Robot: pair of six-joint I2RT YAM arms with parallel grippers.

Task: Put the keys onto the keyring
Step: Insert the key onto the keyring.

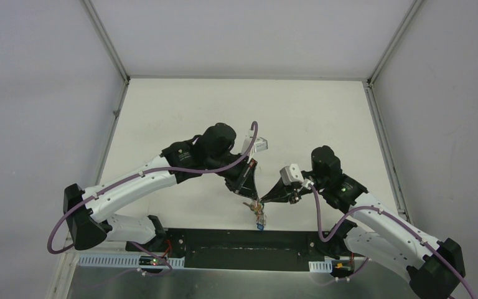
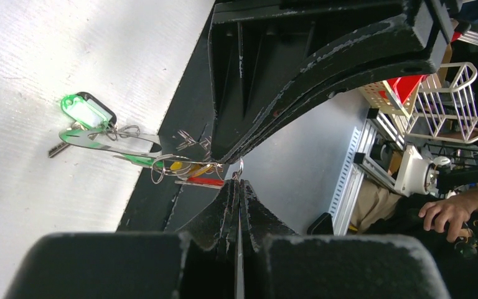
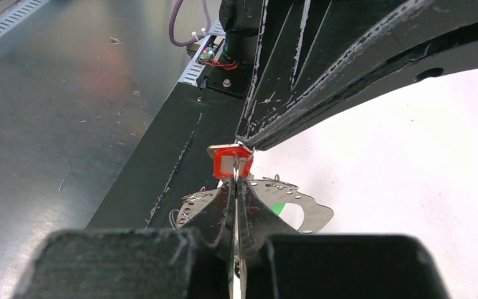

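Note:
Both grippers meet over the table's near edge, above a hanging bunch of keys. My right gripper is shut on the flat metal keyring, with a red key tag at the fingertips. My left gripper is shut on a small wire ring right at that tag; the red key tag shows edge-on beside it. The keyring, a flat grey metal loop with small holes, is held at its edge in my right gripper's fingertips. In the left wrist view the keyring carries a green tag and thin wire rings.
A black base strip runs along the near edge under the bunch, with a grey metal shelf beyond it. White table surface stretches behind the arms, framed by metal rails. A person's hand and wire racks lie off the table.

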